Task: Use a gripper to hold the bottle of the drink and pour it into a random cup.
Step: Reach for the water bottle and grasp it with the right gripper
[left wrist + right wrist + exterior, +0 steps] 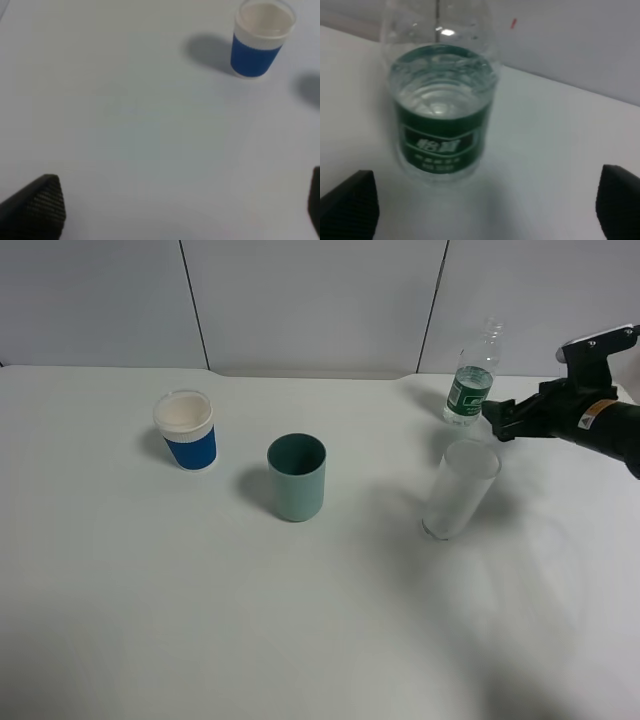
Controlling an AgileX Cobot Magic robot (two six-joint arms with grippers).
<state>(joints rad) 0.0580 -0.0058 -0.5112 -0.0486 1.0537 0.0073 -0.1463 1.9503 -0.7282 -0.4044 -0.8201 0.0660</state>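
Bottle [470, 390] upright, upper right of frame, clear, green label, part-filled; teal cup [297, 477] upright, centre; my right gripper [492, 420] spread wide, just beside bottle

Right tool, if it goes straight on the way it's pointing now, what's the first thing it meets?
Most likely the bottle of the drink, standing upright just ahead of the open right tool, a little off-centre in the right wrist view. Nothing shows in between, though depth is unclear.

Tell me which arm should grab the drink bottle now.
Right. The right gripper is open and close to the bottle, which its wrist view shows just ahead. The left gripper faces only the blue-sleeved cup, far from the bottle.
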